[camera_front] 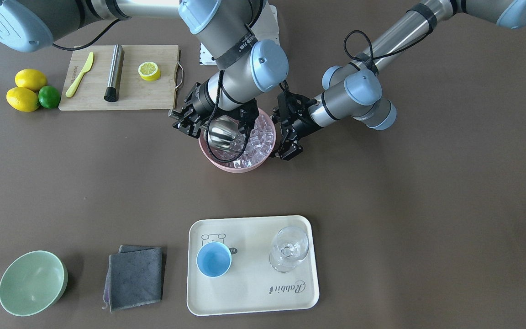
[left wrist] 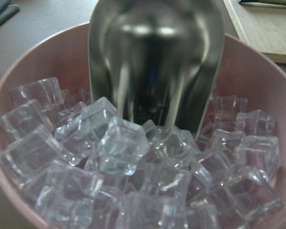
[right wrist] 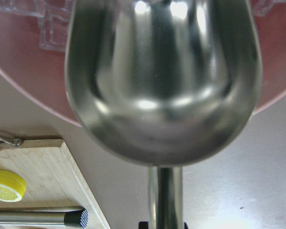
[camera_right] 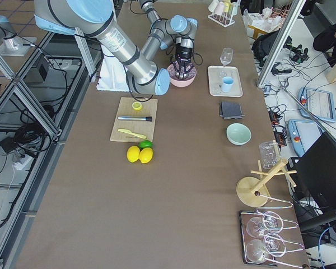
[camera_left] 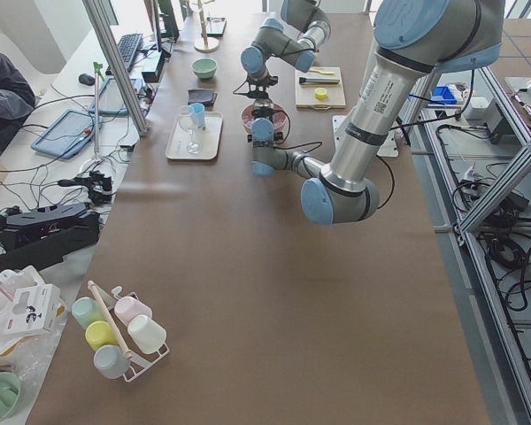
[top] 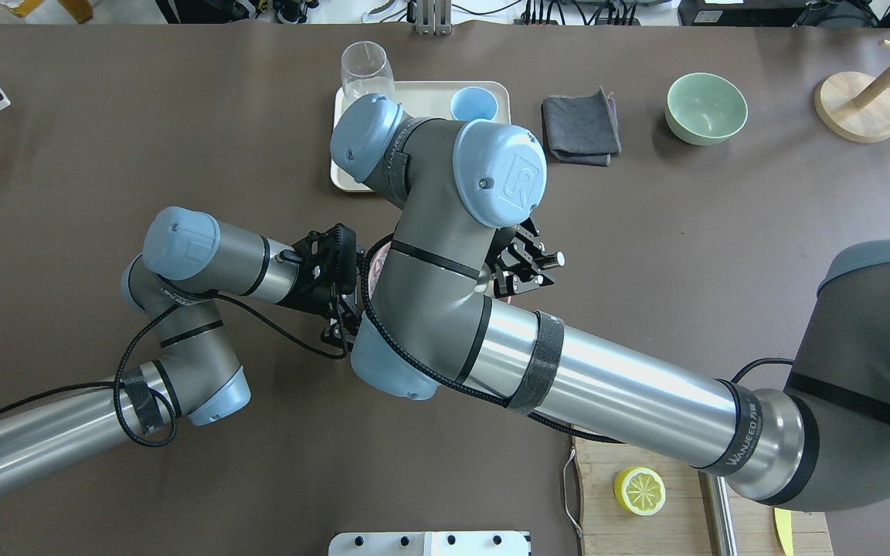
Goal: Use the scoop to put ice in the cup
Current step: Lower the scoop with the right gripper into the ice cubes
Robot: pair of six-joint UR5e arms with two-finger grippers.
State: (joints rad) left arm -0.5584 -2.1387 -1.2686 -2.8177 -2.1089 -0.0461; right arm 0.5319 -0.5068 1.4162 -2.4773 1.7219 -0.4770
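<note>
while the overhead view buries the pink bowl (camera_front: 240, 167) almost wholly under the right arm's bulky joints, the front-facing view shows it, with only its far rim covered by the wrist. both wrist views sit too close and are partly blurred: the right one cuts the scoop (camera_front: 221, 133) off at the edges, and the left one shows none of its own fingers. the fingertips of the left hand (camera_front: 282, 135) are hard to separate from the dark counter (camera_front: 381, 205).

the right hand (camera_front: 189, 121) is pinched tight on the scoop's short round handle, whose end sticks out past the fingers. the trough tilts down into the bowl with its lip among the ice (camera_front: 263, 137). the left hand sits just beside the bowl's outer wall with its fingers spread apart, holding nothing; whether they touch the wall i cannot tell.

the scoop is polished steel, mirror-bright, rounded like a half pipe. the ice is a heap of clear glossy cubes with softened corners, filling the matte pink bowl. the cup (camera_front: 213, 259), small, round and light blue, stands upright on a cream tray (camera_front: 254, 297) with rounded corners, well apart from the bowl, near a clear stemmed glass (camera_front: 289, 249). a folded grey cloth (camera_front: 135, 276) lies near the tray.
</note>
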